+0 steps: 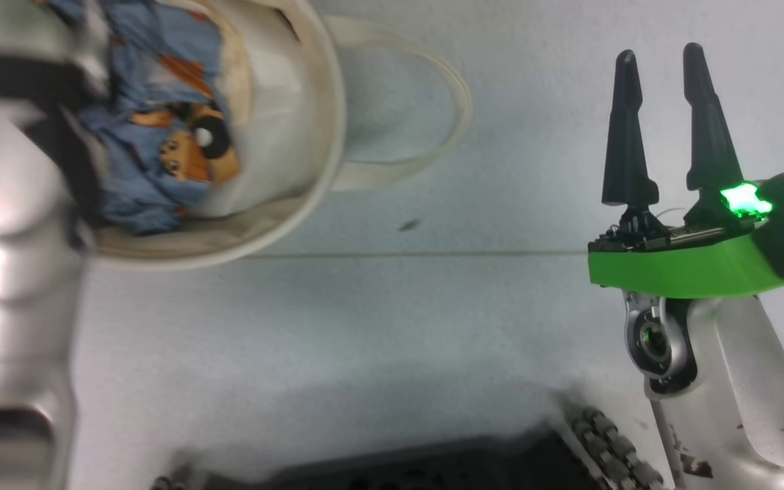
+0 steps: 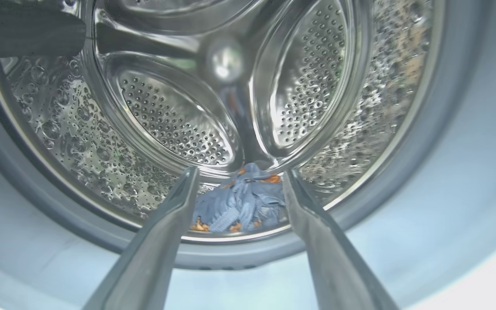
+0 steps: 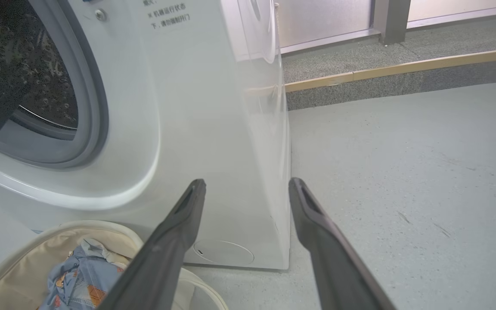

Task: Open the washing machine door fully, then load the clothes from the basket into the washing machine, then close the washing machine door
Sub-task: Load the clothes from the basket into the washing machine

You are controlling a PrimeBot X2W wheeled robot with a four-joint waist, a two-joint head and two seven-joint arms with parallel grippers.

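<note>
Left gripper point(image 2: 240, 172): fingers spread wide, nothing between them, at washing machine point(image 3: 196, 107) mouth, aimed into drum point(image 2: 166, 116). One bunch of clothes point(image 2: 241, 206) lies at drum bottom, inside machine. Basket point(image 1: 310, 136): on floor point(image 1: 433, 306) at foot of machine front, more bear-print fabric heaped inside. Judged light, limp, apt to drape and trail (snag risk on gasket point(image 3: 95, 112)); pinch thick fold atop heap, not loose edge. Right gripper point(image 1: 659, 53): parted, empty, off machine's front corner.
</note>
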